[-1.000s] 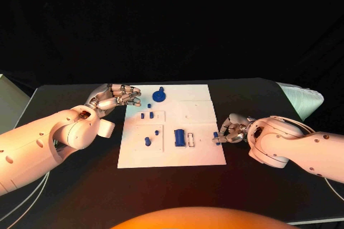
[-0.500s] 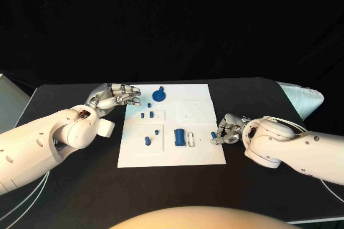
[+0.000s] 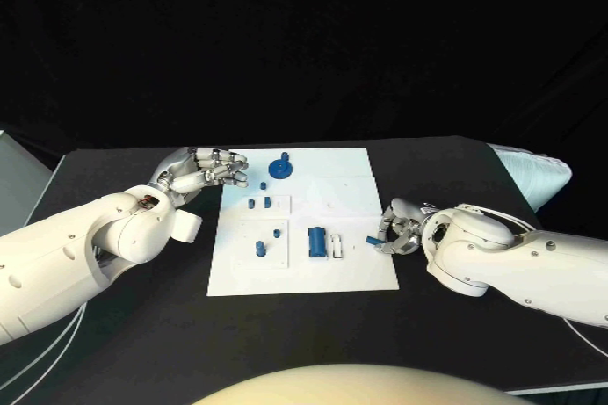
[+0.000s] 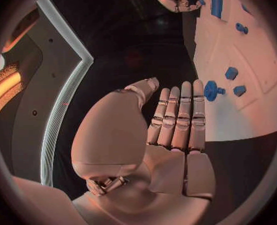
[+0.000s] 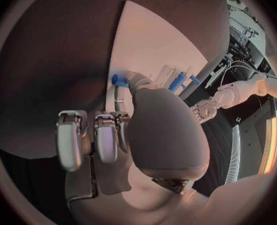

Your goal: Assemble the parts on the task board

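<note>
Task board (image 3: 304, 278): white plate flat on the middle of the black table (image 3: 126, 352), long side running away from the robot. On it, blue parts: a round disc with a stub (image 3: 281, 169) near the far left corner, two small pegs (image 3: 260, 202) just below that, two more pegs (image 3: 267, 242) in a square recess on the left, a larger rectangular block (image 3: 315, 242) standing near the centre beside a pale slot piece (image 3: 338, 246)

Right hand (image 3: 401, 232) at the board's right edge, fingers curled round a small blue peg (image 3: 375, 241), pinched at the fingertips just over the edge; same peg (image 5: 119, 80) seen poking out past the thumb in the right wrist view, above the white plate

Left hand (image 3: 209, 169) just off the board's far left corner, holding nothing; fingers (image 4: 185, 112) stretched out straight and close together in the left wrist view, tips near the blue disc (image 4: 211, 91) but apart from it
</note>
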